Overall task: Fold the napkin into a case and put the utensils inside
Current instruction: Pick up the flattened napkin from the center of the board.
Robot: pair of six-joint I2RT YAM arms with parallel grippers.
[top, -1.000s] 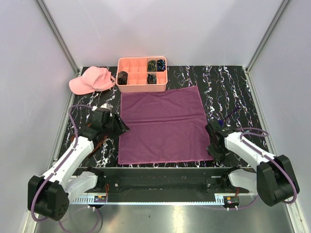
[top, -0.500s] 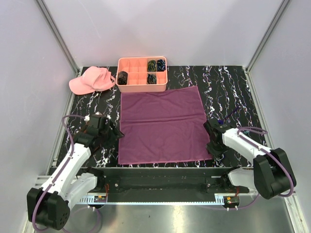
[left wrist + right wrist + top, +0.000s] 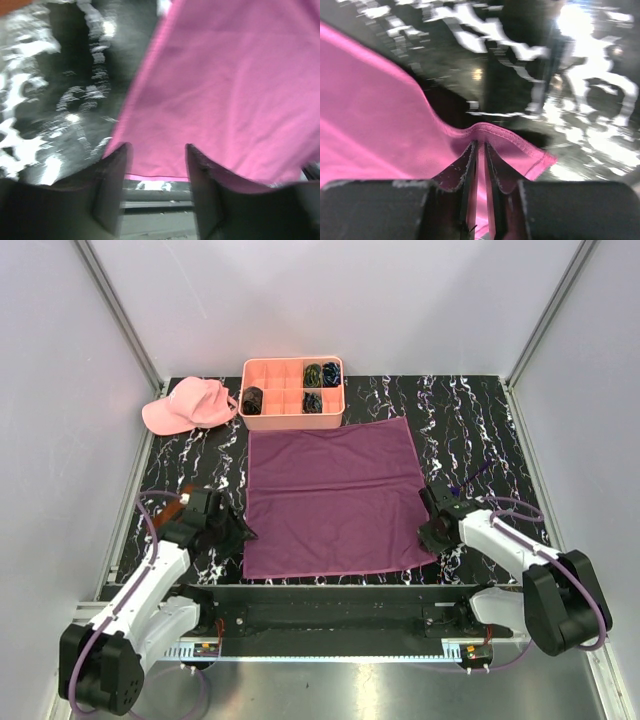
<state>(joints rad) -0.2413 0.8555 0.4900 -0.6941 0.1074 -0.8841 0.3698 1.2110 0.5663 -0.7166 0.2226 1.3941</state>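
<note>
The magenta napkin (image 3: 335,502) lies flat and spread out on the black marbled table. My left gripper (image 3: 234,532) is at its near-left corner; in the left wrist view the gripper (image 3: 156,165) is open, its jaws straddling the napkin's (image 3: 225,85) near edge with nothing pinched. My right gripper (image 3: 430,534) is at the near-right corner; in the right wrist view the gripper (image 3: 479,150) is shut on a raised pinch of the napkin's (image 3: 380,125) hem. A slim bluish piece (image 3: 470,478) lies right of the napkin; I cannot tell if it is a utensil. No pale cutlery is clearly seen.
A salmon compartment tray (image 3: 290,423) with dark coiled bundles (image 3: 313,373) stands behind the napkin. A pink cap (image 3: 188,403) lies at the back left. A rust-brown cloth (image 3: 170,498) peeks out by the left arm. A dark rail runs along the near table edge.
My left gripper has moved toward the near edge, from the napkin's left side to its near-left corner. My right gripper has stayed at the near-right corner, shifting slightly.
</note>
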